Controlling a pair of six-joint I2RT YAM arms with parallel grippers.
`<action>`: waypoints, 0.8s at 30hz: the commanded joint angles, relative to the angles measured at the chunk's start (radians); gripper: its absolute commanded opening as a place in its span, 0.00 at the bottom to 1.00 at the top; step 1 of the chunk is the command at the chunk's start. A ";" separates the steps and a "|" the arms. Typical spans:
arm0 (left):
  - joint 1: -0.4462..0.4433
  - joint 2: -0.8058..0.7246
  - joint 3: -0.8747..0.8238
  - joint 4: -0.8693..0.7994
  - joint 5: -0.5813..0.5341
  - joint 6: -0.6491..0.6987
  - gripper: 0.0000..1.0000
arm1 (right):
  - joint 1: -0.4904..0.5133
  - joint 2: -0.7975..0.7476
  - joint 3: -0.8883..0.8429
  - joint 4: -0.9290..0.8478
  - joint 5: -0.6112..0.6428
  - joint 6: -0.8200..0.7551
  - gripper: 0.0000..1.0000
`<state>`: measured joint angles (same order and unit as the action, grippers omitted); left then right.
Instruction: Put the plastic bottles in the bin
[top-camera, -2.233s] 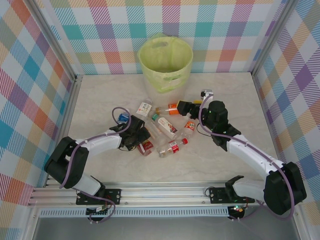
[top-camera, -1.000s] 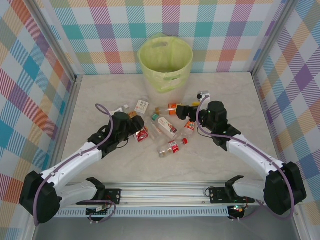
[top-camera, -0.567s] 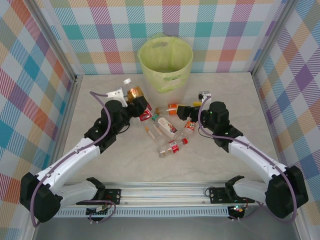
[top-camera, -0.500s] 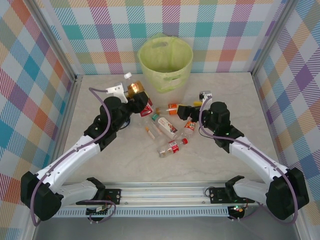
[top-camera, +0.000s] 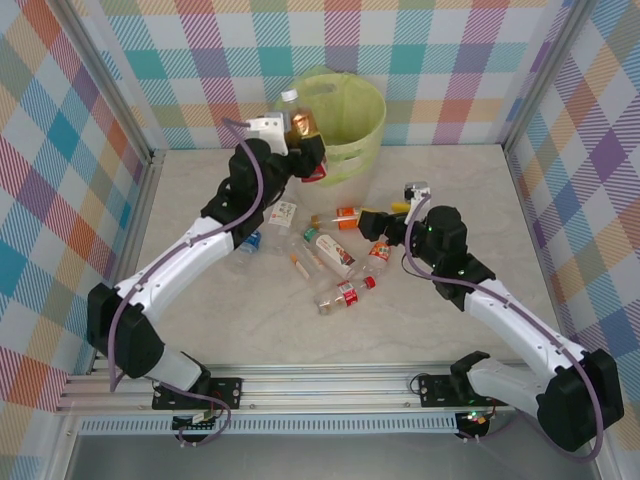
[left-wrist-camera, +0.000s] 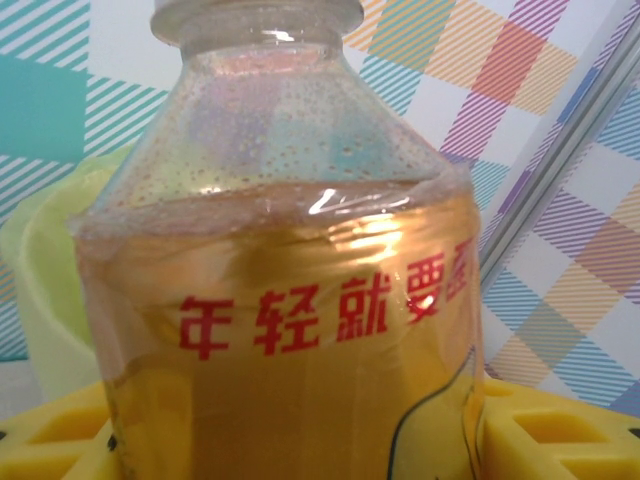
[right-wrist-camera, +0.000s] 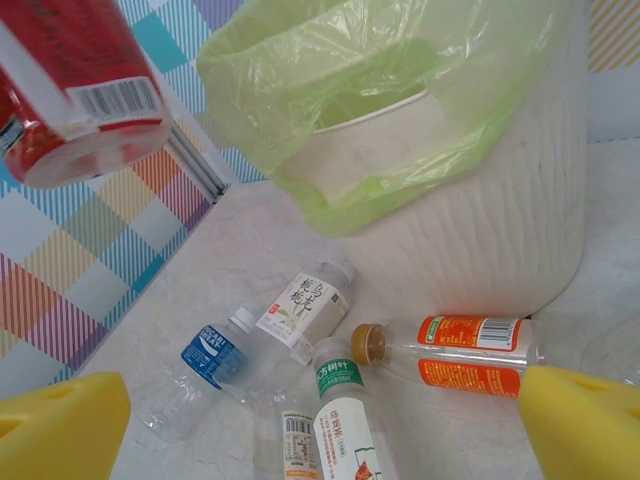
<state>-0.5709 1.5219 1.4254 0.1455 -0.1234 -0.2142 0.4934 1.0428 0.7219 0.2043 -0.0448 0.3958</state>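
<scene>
Left claw (top-camera: 305, 150) is clamped on a gold-and-red-labelled bottle (top-camera: 300, 124), held raised at the left rim of the bin (top-camera: 366, 135), white cap uppermost. Right claw (top-camera: 371, 224) has its fingers apart, gripping nothing, high over the loose bottles (top-camera: 336, 256) lying on the counter (top-camera: 450, 180) near the bin.

Bottles (top-camera: 337, 257) clutter mid-table (top-camera: 490, 200) before the bin (top-camera: 358, 150); both sides lie bare.

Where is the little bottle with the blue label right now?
In the top view the blue-labelled bottle lies on the table at the pile's left edge, near the white-labelled bottle.
</scene>
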 joint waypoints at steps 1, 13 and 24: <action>0.016 0.060 0.171 -0.061 0.043 0.020 0.56 | 0.005 -0.028 -0.027 0.013 0.016 0.024 1.00; 0.020 0.460 0.766 -0.410 0.132 0.016 0.55 | 0.006 -0.091 -0.043 -0.033 0.037 0.040 1.00; 0.024 0.966 1.675 -0.875 0.093 0.023 0.56 | 0.006 -0.158 -0.080 -0.050 0.073 0.040 1.00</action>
<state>-0.5594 2.3947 2.8544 -0.5518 -0.0193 -0.2081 0.4934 0.9096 0.6582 0.1562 0.0074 0.4328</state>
